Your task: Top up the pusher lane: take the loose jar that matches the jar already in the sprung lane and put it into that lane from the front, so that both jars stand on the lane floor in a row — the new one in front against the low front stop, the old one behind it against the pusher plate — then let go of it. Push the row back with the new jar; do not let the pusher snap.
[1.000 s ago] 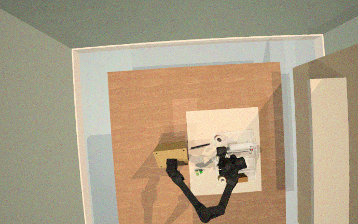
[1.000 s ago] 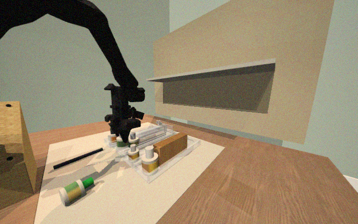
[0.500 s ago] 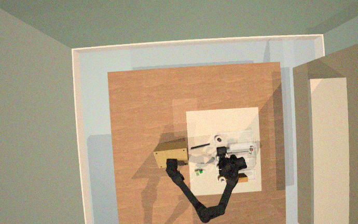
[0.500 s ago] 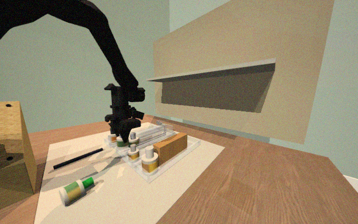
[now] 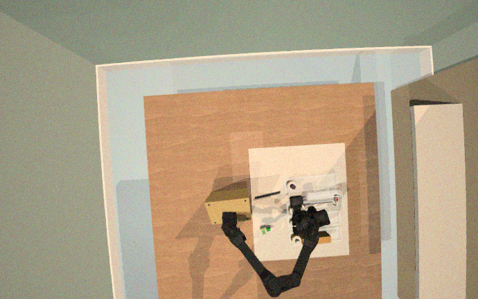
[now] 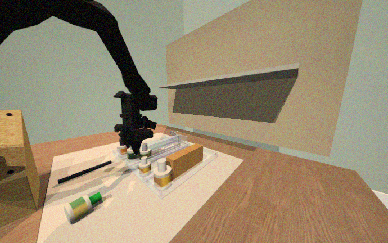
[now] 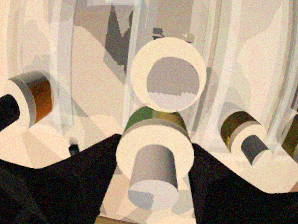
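Observation:
My gripper (image 6: 135,152) (image 7: 154,144) is shut on an upright jar with a green and gold label and grey cap (image 7: 154,165) (image 6: 131,154), at the front end of a lane in the clear tray (image 6: 161,193). The old jar (image 7: 168,75) (image 6: 145,153) stands right behind the held jar in the wrist view, its grey cap seen from above. The two look touching or nearly so. The lane walls run on both sides of the jars. The held jar's base, the front stop and the pusher plate's contact are hidden or unclear.
Other jars stand left (image 7: 40,100) and right (image 7: 242,130) of the fingers. A gold-labelled jar (image 6: 162,175) stands before a brown block (image 6: 185,161) (image 5: 324,237). A green-capped jar (image 6: 80,207) (image 5: 264,229) and black rod (image 6: 85,171) (image 5: 267,194) lie in front. A wooden box (image 5: 227,202) stands left.

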You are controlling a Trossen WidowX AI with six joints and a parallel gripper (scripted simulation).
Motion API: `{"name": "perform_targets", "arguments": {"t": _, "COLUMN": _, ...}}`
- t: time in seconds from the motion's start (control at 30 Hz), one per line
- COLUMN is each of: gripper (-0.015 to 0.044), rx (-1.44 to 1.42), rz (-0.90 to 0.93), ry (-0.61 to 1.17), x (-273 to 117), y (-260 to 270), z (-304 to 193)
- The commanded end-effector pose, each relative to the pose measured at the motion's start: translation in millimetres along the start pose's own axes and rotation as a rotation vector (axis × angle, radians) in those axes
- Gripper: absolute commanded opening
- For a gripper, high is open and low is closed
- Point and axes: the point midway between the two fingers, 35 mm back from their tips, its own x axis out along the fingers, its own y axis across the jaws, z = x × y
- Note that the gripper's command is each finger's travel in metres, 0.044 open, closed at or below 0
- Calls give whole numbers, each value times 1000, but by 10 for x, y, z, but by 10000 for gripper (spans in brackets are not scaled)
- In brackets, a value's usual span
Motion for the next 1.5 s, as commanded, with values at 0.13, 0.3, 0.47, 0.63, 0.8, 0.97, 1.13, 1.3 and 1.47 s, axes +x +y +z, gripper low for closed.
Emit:
{"name": "perform_targets", "arguments": {"t": 0.13, "gripper": 0, "rx": 16, "rz": -2, "ry": -28, "x": -41, "y": -13, "z": 107}}
{"name": "perform_targets", "arguments": {"t": 0.3, "gripper": 0, "rx": 16, "rz": -2, "ry": -28, "x": -41, "y": -14, "z": 114}}
{"name": "perform_targets", "arguments": {"t": 0.47, "gripper": 0, "rx": 16, "rz": -2, "ry": -28, "x": -41, "y": -14, "z": 121}}
{"name": "perform_targets", "arguments": {"t": 0.63, "gripper": 0, "rx": 16, "rz": -2, "ry": -28, "x": -42, "y": -14, "z": 127}}
{"name": "perform_targets", "arguments": {"t": 0.8, "gripper": 0, "rx": 16, "rz": -2, "ry": -28, "x": -42, "y": -14, "z": 134}}
{"name": "perform_targets", "arguments": {"t": 0.97, "gripper": 0, "rx": 16, "rz": -2, "ry": -28, "x": -40, "y": -14, "z": 138}}
{"name": "perform_targets", "arguments": {"t": 1.13, "gripper": 0, "rx": 16, "rz": -2, "ry": -28, "x": -26, "y": -14, "z": 139}}
{"name": "perform_targets", "arguments": {"t": 1.3, "gripper": 0, "rx": 16, "rz": -2, "ry": -28, "x": -8, "y": -14, "z": 140}}
{"name": "perform_targets", "arguments": {"t": 1.47, "gripper": 0, "rx": 16, "rz": -2, "ry": -28, "x": 11, "y": -14, "z": 140}}
